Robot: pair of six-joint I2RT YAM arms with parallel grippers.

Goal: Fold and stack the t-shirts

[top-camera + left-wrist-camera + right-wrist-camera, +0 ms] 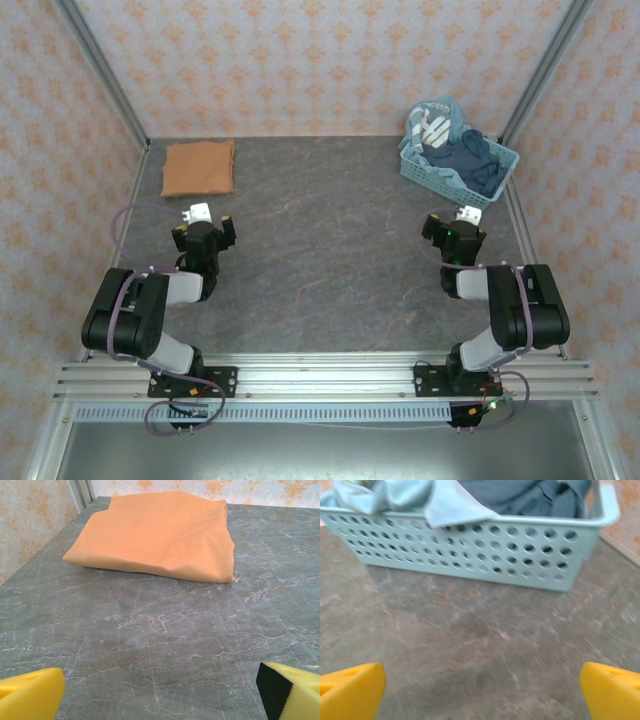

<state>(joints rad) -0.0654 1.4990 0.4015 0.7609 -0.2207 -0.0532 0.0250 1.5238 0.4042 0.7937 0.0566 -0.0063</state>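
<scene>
Two arms are bolted at the near edge of the grey table [320, 260]. The left gripper [206, 230] and the right gripper [455, 232] each have their jaws spread wide and empty, low over bare tabletop. Beyond the left gripper, in the far left corner, one orange t-shirt [199, 167] lies folded flat. Beyond the right gripper, in the far right corner, the light blue basket [470, 555] holds a heap of dark blue garments [468, 160], and a pale blue cloth [450, 507] is draped over its near rim. The next pick is likely from that basket, and the risk lies there. Fingers may catch the perforated wall or the draped cloth and drag the basket along. They may also close on two tangled garments at once, lifting a bundle that cannot be spread for folding.
</scene>
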